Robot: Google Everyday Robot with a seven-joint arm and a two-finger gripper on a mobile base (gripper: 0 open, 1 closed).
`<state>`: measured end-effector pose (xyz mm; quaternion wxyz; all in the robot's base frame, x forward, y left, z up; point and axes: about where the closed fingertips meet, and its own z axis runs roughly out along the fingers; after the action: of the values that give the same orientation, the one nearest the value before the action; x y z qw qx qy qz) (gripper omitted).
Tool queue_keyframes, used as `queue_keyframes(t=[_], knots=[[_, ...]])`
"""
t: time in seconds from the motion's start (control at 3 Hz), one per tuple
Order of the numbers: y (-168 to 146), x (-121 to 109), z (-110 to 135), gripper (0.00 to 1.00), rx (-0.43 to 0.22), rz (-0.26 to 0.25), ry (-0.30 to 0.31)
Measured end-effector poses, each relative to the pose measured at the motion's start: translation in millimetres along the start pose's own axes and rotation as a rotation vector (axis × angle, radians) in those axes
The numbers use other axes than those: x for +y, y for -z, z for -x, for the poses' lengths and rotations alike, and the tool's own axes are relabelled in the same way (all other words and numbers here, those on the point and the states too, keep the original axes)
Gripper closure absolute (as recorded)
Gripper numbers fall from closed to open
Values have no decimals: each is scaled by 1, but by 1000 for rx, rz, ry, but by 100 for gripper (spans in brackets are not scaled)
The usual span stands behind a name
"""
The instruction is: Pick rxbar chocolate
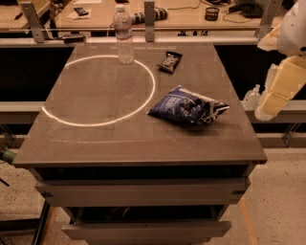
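Note:
The rxbar chocolate (169, 61) is a small flat black wrapper with whitish print. It lies at the far middle of the grey table (95, 143), just outside the right rim of a white circle marked on the top. My gripper (275, 93) is a cream-coloured part hanging off the right edge of the view, beyond the table's right side and above floor level. It is well to the right of the bar and nearer the camera, and it holds nothing that I can see.
A large blue-and-white chip bag (186, 106) lies right of centre, between the gripper and the bar. A clear water bottle (124, 34) stands at the far edge, left of the bar. Benches with clutter (210, 12) run behind. Open drawers (143, 229) are below the tabletop.

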<state>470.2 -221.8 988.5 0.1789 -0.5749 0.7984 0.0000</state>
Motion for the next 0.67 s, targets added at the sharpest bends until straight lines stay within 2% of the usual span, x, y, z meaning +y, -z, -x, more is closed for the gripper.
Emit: queue_keyframes(t=[0.33,0.67], knots=[[7,-47,10,0,-33,-45,3],[18,-86,19,0,-82,-148,-72]])
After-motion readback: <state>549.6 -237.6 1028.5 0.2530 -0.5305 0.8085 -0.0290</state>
